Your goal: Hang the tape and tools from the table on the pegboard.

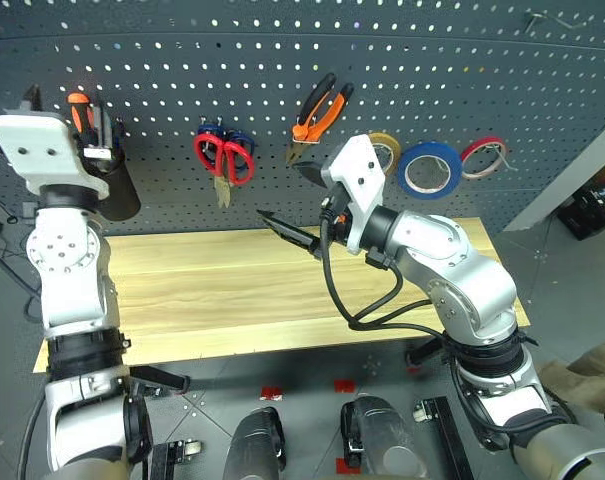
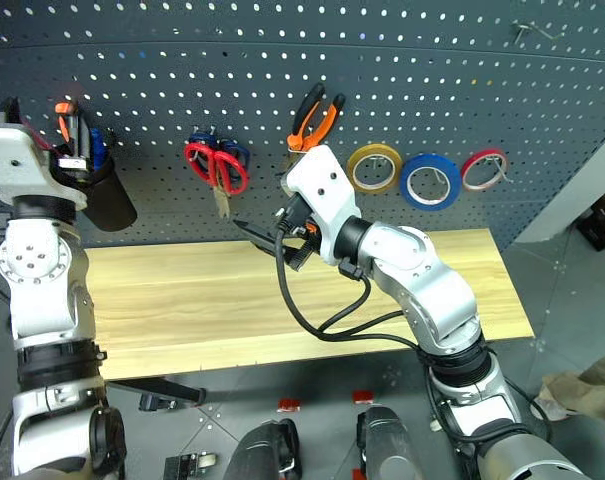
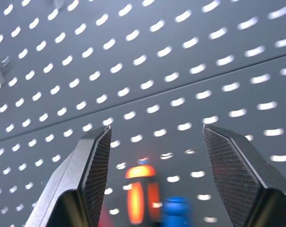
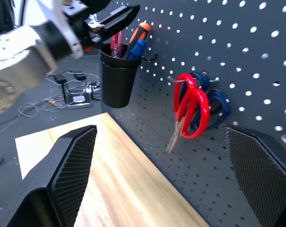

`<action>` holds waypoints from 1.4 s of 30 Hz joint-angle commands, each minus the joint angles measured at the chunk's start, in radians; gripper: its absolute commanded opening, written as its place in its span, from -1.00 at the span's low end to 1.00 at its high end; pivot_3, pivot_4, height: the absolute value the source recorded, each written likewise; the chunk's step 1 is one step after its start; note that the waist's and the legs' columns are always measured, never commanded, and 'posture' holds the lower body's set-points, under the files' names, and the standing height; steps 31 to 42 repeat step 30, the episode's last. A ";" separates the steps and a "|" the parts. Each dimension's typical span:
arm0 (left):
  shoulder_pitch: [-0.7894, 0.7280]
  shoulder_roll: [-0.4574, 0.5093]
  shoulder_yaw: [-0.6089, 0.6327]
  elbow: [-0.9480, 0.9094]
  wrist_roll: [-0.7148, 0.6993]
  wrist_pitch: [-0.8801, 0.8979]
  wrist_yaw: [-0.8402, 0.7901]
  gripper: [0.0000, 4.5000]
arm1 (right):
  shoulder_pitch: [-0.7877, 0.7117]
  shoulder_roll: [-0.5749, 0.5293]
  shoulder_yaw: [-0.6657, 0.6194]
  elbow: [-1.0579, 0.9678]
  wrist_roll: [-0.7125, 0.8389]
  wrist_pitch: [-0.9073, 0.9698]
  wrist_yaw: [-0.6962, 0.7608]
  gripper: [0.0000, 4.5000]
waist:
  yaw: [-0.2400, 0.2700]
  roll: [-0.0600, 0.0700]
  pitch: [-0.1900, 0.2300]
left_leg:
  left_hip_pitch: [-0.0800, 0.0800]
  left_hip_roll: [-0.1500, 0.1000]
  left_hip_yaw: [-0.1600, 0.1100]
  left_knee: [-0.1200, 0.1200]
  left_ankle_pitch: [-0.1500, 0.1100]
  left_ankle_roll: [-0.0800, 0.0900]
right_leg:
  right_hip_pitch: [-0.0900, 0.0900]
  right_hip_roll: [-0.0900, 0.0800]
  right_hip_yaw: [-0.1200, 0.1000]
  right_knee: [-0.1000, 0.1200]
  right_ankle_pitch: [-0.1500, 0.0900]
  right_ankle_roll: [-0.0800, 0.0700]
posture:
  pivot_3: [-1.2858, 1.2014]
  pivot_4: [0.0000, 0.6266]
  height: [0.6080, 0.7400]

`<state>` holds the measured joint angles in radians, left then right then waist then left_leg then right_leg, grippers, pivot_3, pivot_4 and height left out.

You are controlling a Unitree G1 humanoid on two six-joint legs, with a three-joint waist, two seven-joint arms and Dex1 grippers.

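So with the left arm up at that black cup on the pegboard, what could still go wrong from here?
1. The open left pincer hovers right over the black cup; pulling away carelessly could snag the blue-handled screwdriver or knock the cup off.
2. The red-handled scissors hang over the blue-handled scissors on the same spot, so a bump might drop them.
3. The open right pincer sits close below the pliers.

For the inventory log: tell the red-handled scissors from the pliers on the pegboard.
The red-handled scissors have round loop handles and hang blades down; the pliers have long orange-and-black handles and hang tilted, handles up. The scissors overlap blue-handled scissors behind them; the pliers hang alone. Both hang on the pegboard, off the table.
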<state>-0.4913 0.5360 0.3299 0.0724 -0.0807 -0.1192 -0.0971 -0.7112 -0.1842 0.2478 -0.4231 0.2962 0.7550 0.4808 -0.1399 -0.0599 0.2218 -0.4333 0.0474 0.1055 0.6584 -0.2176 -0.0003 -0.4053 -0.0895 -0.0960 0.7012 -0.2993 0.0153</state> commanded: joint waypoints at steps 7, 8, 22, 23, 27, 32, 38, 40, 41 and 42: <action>0.225 -0.015 0.032 -0.197 -0.055 0.349 -0.028 0.44 | 0.056 -0.047 -0.028 -0.005 0.002 -0.035 0.003 1.00 | -0.002 0.002 -0.013 | 0.002 0.001 -0.001 0.003 0.000 0.000 | 0.000 0.001 0.002 0.009 0.000 -0.001 | -0.14 -0.59 1.00; 0.229 -0.020 0.041 -0.191 -0.065 0.412 -0.015 0.44 | 0.065 -0.050 -0.030 -0.002 0.001 -0.037 0.001 1.00 | 0.000 0.003 -0.016 | 0.003 0.001 -0.001 0.003 0.000 0.000 | -0.001 0.001 0.001 0.010 0.000 -0.001 | -0.13 -0.60 1.00; 0.428 -0.086 0.101 -0.161 -0.099 0.416 -0.037 0.44 | 0.423 0.021 -0.144 0.445 -0.229 -0.591 -0.289 1.00 | 0.009 0.003 -0.059 | 0.004 0.000 -0.003 0.004 0.001 0.000 | 0.000 0.001 0.002 0.012 0.001 -0.002 | -0.10 -0.72 1.00; 0.437 -0.093 0.101 -0.164 -0.097 0.408 -0.033 0.44 | 0.436 0.014 -0.161 0.491 -0.243 -0.626 -0.311 1.00 | 0.010 0.003 -0.061 | 0.004 0.000 -0.003 0.004 0.001 0.000 | 0.000 0.001 0.002 0.012 0.001 -0.003 | -0.09 -0.75 1.00; 0.476 -0.115 0.104 -0.161 -0.089 0.382 -0.015 0.44 | 0.455 -0.004 -0.208 0.697 -0.270 -0.743 -0.349 1.00 | 0.019 0.007 -0.087 | 0.005 0.000 -0.004 0.003 0.002 0.000 | 0.001 0.002 0.002 0.012 0.002 -0.004 | -0.07 -0.81 1.00; 0.501 -0.121 0.089 -0.160 -0.069 0.359 -0.006 0.44 | 0.433 -0.015 -0.220 0.801 -0.280 -0.795 -0.341 1.00 | 0.018 0.008 -0.090 | 0.007 0.000 -0.001 0.003 0.001 0.001 | 0.002 0.002 0.005 0.012 0.002 -0.004 | -0.06 -0.85 1.00; 0.501 -0.121 0.089 -0.160 -0.069 0.359 -0.006 0.44 | 0.433 -0.015 -0.220 0.801 -0.280 -0.795 -0.341 1.00 | 0.018 0.008 -0.090 | 0.007 0.000 -0.001 0.003 0.001 0.001 | 0.002 0.002 0.005 0.012 0.002 -0.004 | -0.06 -0.85 1.00; 0.501 -0.121 0.089 -0.160 -0.069 0.359 -0.006 0.44 | 0.433 -0.015 -0.220 0.801 -0.280 -0.795 -0.341 1.00 | 0.018 0.008 -0.090 | 0.007 0.000 -0.001 0.003 0.001 0.001 | 0.002 0.002 0.005 0.012 0.002 -0.004 | -0.06 -0.85 1.00; 0.501 -0.121 0.089 -0.160 -0.069 0.359 -0.006 0.44 | 0.433 -0.015 -0.220 0.801 -0.280 -0.795 -0.341 1.00 | 0.018 0.008 -0.090 | 0.007 0.000 -0.001 0.003 0.001 0.001 | 0.002 0.002 0.005 0.012 0.002 -0.004 | -0.06 -0.85 1.00; 0.501 -0.121 0.089 -0.160 -0.069 0.359 -0.006 0.44 | 0.433 -0.015 -0.220 0.801 -0.280 -0.795 -0.341 1.00 | 0.018 0.008 -0.090 | 0.007 0.000 -0.001 0.003 0.001 0.001 | 0.002 0.002 0.005 0.012 0.002 -0.004 | -0.06 -0.85 1.00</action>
